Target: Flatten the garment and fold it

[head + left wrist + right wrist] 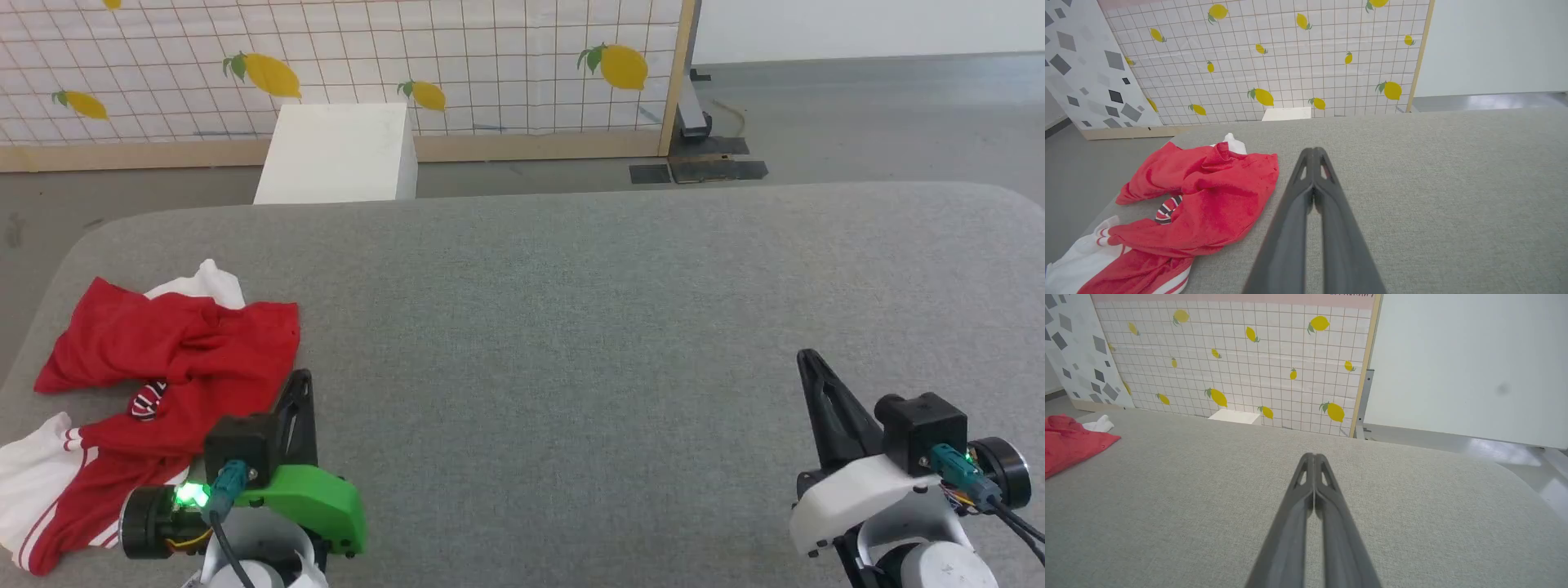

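Note:
The garment, a red shirt with white sleeves and striped trim, lies crumpled at the left end of the grey table. In the left wrist view the garment sits left of my fingers. My left gripper is shut and empty, just beside the shirt's right edge, above the cloth surface. My left gripper shows its tips pressed together. My right gripper is shut and empty at the lower right, far from the shirt. The right wrist view shows my right gripper over bare table, with the garment at the far left.
A white box stands on the floor behind the table's far edge. A lemon-patterned grid panel closes off the back. The table's left edge and rounded corner run close to the shirt. A metal stand sits at the panel's right end.

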Tool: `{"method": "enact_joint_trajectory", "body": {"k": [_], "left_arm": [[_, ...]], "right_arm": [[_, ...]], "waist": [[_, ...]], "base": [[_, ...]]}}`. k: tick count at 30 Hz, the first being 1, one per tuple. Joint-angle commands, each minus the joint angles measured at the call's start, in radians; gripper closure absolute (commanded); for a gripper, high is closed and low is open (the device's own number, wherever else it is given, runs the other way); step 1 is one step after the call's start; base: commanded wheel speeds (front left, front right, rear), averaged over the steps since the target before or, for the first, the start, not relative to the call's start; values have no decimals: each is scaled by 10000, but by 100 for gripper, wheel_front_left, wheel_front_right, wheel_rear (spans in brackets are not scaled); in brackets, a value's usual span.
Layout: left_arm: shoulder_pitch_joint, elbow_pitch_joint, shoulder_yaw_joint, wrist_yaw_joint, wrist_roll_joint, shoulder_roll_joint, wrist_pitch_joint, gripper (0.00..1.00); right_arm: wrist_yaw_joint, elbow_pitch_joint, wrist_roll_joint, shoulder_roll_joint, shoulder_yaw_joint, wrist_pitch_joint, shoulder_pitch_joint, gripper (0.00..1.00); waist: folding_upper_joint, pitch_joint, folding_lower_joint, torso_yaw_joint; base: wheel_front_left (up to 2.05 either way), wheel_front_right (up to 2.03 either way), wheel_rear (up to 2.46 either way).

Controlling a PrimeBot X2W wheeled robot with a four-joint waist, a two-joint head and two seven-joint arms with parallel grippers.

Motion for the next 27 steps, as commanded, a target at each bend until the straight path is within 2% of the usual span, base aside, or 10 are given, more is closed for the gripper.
{"method": "enact_joint_trajectory", "body": {"k": [1, 25, 26, 27], "left_arm": [[110, -26, 30, -11, 128, -49, 14, 100], [110, -26, 30, -11, 128, -49, 14, 100], [-2, 2, -2, 0, -8, 2, 0, 0], [-2, 2, -10, 0, -24, 2, -1, 0]], "right_arm": [[-13, -51, -60, 9, -12, -1, 87, 100], [-13, -51, -60, 9, -12, -1, 87, 100], [2, 2, 4, 0, 0, 0, -1, 0], [0, 6, 5, 0, -1, -1, 0, 0]], "waist": [[-1, 0, 0, 0], [-1, 0, 0, 0], [-1, 0, 0, 0], [-1, 0, 0, 0]], "base": [[0, 0, 0], [0, 0, 0], [0, 0, 0], [0, 0, 0]]}}
